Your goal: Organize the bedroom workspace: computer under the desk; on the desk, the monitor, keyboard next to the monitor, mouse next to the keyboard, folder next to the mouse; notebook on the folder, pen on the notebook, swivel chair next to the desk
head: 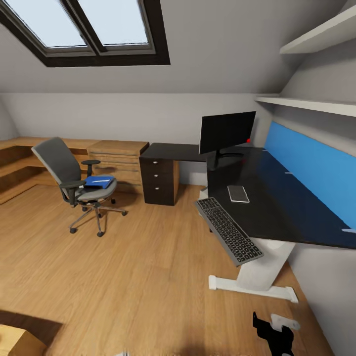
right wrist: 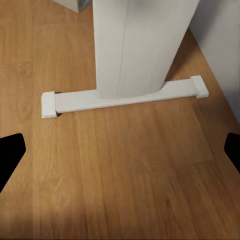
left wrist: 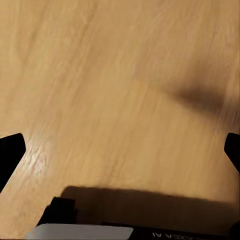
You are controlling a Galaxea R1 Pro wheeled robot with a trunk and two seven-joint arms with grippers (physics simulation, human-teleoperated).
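Your slim dark keyboard [head: 228,230] overhangs the glossy black desk [head: 277,207] edge; both grippers' fingers are spread wide, holding nothing.

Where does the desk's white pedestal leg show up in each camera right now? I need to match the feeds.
Head view: the white pedestal leg stands at lower right, under the glossy black desk top, its flat foot bar on the floor.
Left wrist view: not in this picture, just floor.
Right wrist view: the leg rises at top centre, foot bar running across.
Shared landmark: the light wooden plank floor.
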